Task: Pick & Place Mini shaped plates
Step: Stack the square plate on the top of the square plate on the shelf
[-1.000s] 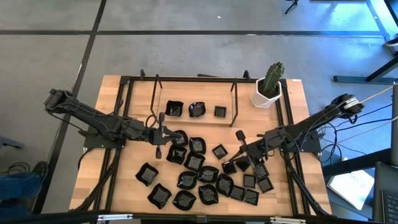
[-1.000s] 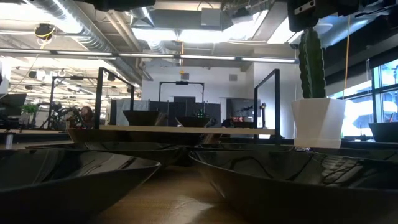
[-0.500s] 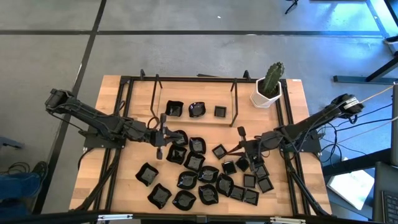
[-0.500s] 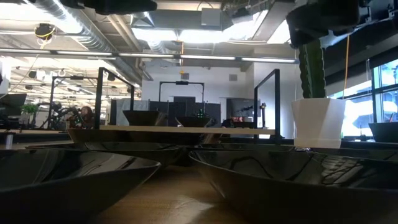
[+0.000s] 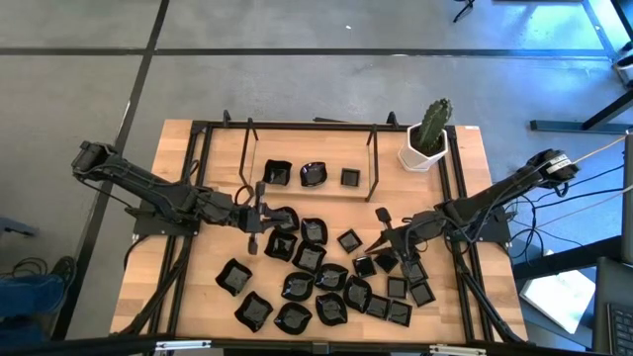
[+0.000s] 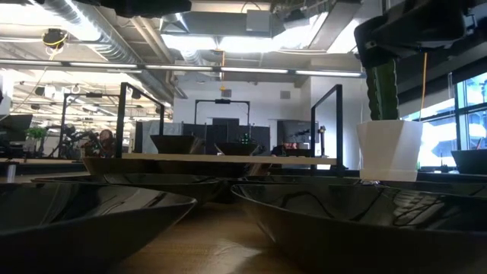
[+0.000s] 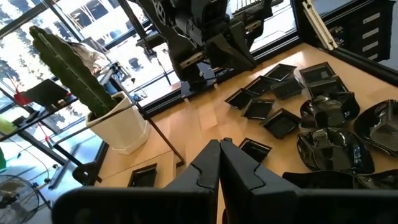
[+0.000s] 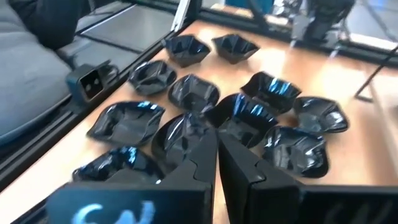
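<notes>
Many mini shaped plates (image 5: 316,272), tiny glossy black dishes, lie spread over the wooden table's middle and near part; they also show as plates (image 8: 242,118) and plates (image 7: 323,118) in the wrist views. Three more rest on a raised wooden shelf (image 5: 297,190) at the far middle. My left gripper (image 5: 275,216) (image 7: 219,146) hovers shut over the pile's left far edge. My right gripper (image 5: 368,241) (image 8: 216,140) hovers shut above the pile's right side, slanting down, with nothing between its fingers.
A white pot with a green cactus (image 5: 427,138) stands at the far right corner. A black metal frame (image 5: 203,178) runs along the table's sides and around the shelf. Two plates (image 6: 342,221) lie right in front of the low camera. Bare wood shows at the left edge.
My right gripper has tipped its fingers downward toward the plates and sunk a little; in the low view its dark body has come lower at the upper right. The plates lie as before.
</notes>
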